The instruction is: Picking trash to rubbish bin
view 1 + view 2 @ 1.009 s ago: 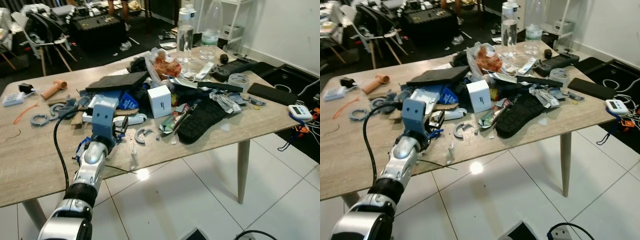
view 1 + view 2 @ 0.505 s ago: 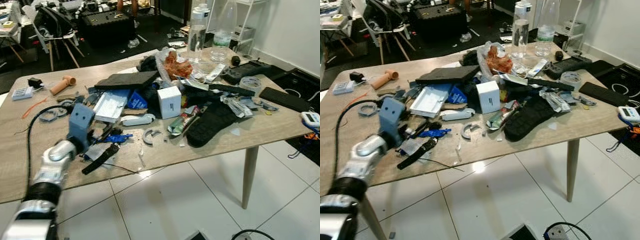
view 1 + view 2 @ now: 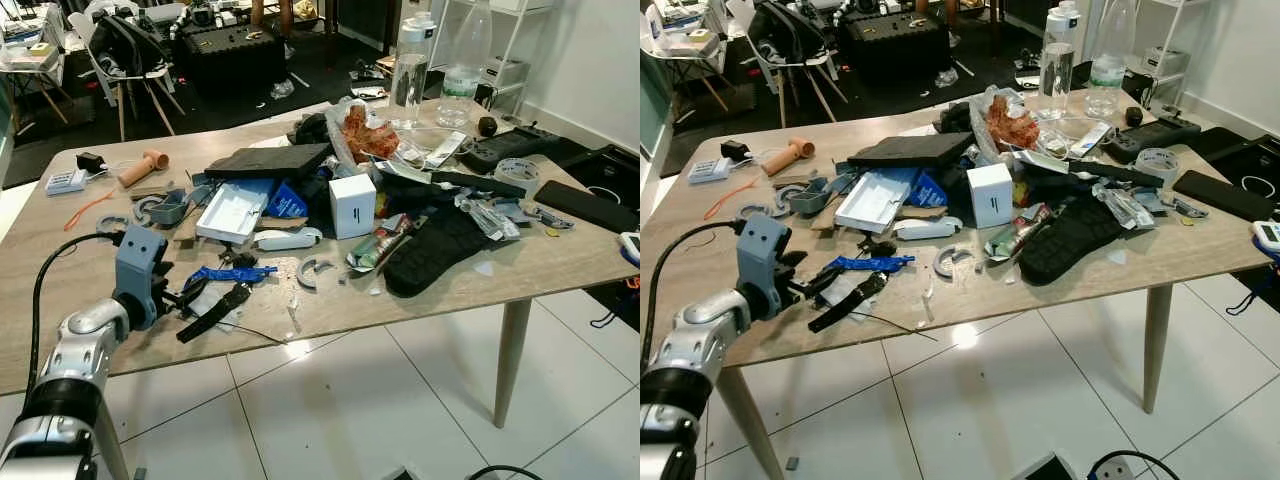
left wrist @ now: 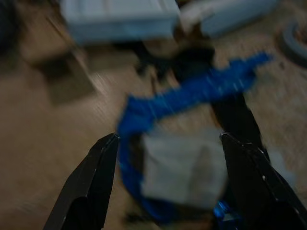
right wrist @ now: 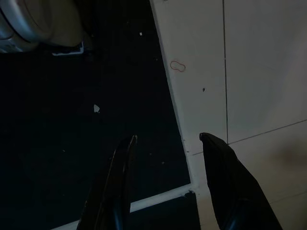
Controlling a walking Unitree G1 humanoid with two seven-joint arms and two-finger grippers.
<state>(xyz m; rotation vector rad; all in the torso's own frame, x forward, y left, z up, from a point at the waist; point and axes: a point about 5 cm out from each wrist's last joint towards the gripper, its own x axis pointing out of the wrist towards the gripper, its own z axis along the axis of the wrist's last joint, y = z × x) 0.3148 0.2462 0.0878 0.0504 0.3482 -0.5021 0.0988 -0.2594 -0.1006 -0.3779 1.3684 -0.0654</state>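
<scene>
The left arm reaches forward with its left gripper (image 3: 200, 305) low and its black fingers (image 4: 91, 182) spread apart, while the right gripper (image 5: 165, 182) hangs down, fingers likewise parted.

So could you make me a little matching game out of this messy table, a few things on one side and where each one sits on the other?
Things:
1. white box
2. blue scrap
3. orange strip
4. clear bottle

Places:
A. far side of the table, standing upright
B. just ahead of the left gripper
C. middle of the clutter, beside the black sole-like piece
D. near the table's left end, lying flat on bare wood

Pairs: 1-C, 2-B, 3-D, 4-A
</scene>
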